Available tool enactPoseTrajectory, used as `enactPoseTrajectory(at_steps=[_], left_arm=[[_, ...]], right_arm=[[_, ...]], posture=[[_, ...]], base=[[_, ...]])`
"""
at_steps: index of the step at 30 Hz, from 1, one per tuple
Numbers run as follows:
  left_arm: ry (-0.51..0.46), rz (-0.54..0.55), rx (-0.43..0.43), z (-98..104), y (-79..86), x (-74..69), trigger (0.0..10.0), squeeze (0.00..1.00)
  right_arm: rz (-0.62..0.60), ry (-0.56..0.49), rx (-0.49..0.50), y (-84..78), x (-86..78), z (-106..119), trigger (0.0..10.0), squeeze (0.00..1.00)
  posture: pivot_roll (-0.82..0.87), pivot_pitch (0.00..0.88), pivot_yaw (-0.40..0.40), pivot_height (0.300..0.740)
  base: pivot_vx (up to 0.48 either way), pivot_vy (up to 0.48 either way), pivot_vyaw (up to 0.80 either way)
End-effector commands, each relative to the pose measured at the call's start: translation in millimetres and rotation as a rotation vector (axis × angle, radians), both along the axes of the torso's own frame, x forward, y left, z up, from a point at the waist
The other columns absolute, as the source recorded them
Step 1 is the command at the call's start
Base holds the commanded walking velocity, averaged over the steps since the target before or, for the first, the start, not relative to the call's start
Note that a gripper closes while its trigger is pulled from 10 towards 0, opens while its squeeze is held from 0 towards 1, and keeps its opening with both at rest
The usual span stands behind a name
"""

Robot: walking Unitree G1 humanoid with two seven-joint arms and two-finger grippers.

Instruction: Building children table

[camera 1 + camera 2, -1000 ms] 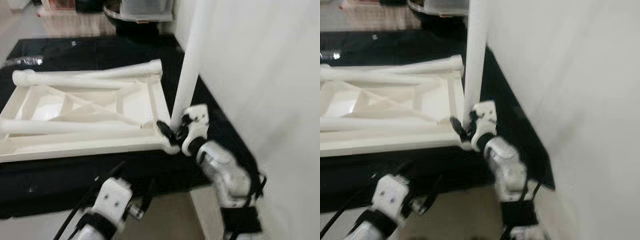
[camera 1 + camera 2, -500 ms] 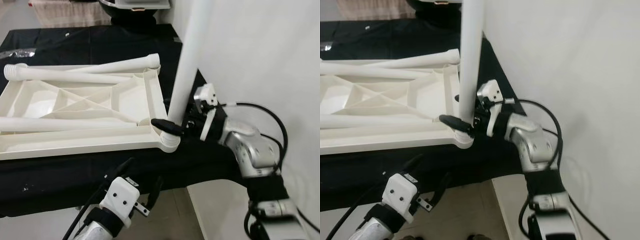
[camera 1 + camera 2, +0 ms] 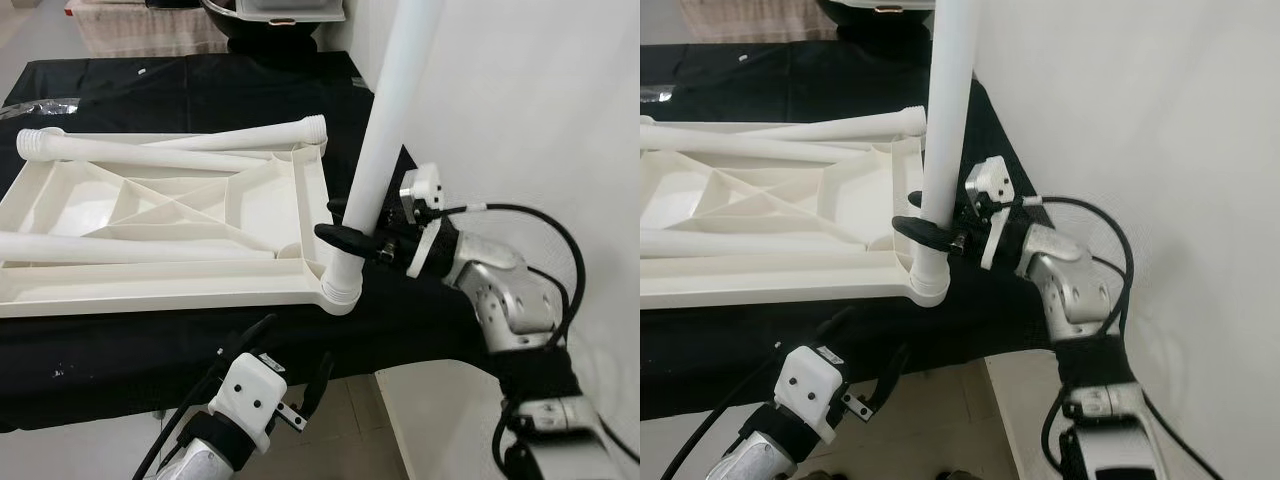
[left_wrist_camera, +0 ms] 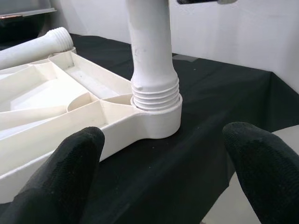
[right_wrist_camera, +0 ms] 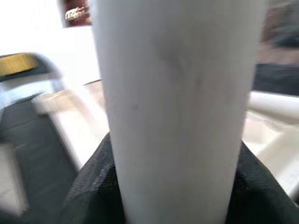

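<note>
At centre frame the right gripper (image 3: 362,241) clasps the upright white plastic table leg (image 3: 385,130) seated in the corner socket of the upturned white tabletop (image 3: 170,215), so tilting could cross-thread it; the left gripper (image 4: 163,172) hangs spread open below.

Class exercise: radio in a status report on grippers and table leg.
Right gripper clamped on upright table leg, seated in tabletop corner socket. Left gripper open, low beside it. Wall close.

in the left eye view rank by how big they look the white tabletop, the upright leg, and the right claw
1. White tabletop
2. Upright leg, though it runs out of frame
3. Right claw, shut on that leg
</note>
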State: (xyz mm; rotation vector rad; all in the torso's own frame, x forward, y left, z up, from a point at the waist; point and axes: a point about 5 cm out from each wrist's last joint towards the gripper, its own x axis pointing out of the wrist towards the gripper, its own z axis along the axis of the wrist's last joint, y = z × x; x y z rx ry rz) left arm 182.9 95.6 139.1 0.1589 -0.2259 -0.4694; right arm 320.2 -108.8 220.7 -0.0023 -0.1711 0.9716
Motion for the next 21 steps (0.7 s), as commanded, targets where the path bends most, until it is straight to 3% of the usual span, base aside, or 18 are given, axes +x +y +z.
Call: enactPoseTrajectory(at_steps=[1, 3, 4, 5, 9, 13, 14, 17, 18, 21], left_arm=[[0.01, -0.005, -0.007, -3.4, -0.3, -1.9, 10.0, 0.0], [0.009, -0.006, -0.006, -3.7, 0.7, -0.1, 10.0, 0.0], [0.009, -0.006, -0.006, -3.7, 0.7, -0.1, 10.0, 0.0], [0.009, -0.007, -0.005, -4.3, 1.4, 1.8, 10.0, 0.0], [0.009, -0.005, -0.003, -5.2, 2.1, 4.5, 10.0, 0.0], [0.009, -0.007, -0.004, -6.0, 2.3, 6.8, 10.0, 0.0], [0.008, -0.008, -0.004, -6.3, 2.2, 8.2, 10.0, 0.0], [0.007, -0.011, -0.006, -6.8, 2.1, 10.1, 10.0, 0.0], [0.006, -0.013, -0.007, -7.1, 2.0, 11.1, 10.0, 0.0], [0.006, -0.015, -0.008, -7.5, 2.1, 12.5, 10.0, 0.0]], right_arm=[[-0.113, 0.121, -0.049, 4.6, -0.7, -26.2, 0.0, 0.0], [-0.379, 0.171, -0.083, 22.4, -19.9, -53.1, 0.0, 0.0], [-0.379, 0.171, -0.083, 22.4, -19.9, -53.1, 0.0, 0.0], [-0.512, 0.194, -0.077, 29.8, -30.4, -63.4, 0.0, 0.0], [-0.597, 0.169, -0.096, 33.1, -29.9, -63.2, 0.0, 0.0], [-0.596, 0.155, -0.096, 37.8, -27.4, -60.5, 0.0, 0.0], [-0.57, 0.143, -0.082, 40.6, -26.2, -57.7, 10.0, 0.0], [-0.501, 0.123, -0.023, 44.1, -26.2, -48.4, 10.0, 0.0], [-0.439, 0.128, 0.021, 44.0, -25.7, -42.8, 10.0, 1.0], [-0.347, 0.126, 0.087, 37.6, -22.1, -31.1, 10.0, 1.0]], posture=[[0.07, 0.145, -0.1, 0.74], [0.06, 0.15, -0.09, 0.74], [0.06, 0.15, -0.09, 0.74], [0.05, 0.141, -0.081, 0.74], [0.04, 0.133, -0.077, 0.74], [0.04, 0.128, -0.073, 0.74], [0.03, 0.123, -0.071, 0.74], [0.03, 0.122, -0.072, 0.74], [0.03, 0.116, -0.068, 0.74], [0.02, 0.12, -0.067, 0.74]], base=[[0.0, 0.0, 0.0], [0.0, 0.0, 0.0], [0.0, 0.0, 0.0], [0.0, 0.0, 0.0], [0.0, 0.0, 0.0], [0.0, 0.0, 0.0], [0.0, 0.0, 0.0], [0.0, 0.0, 0.0], [0.0, 0.0, 0.0], [0.0, 0.0, 0.0]])
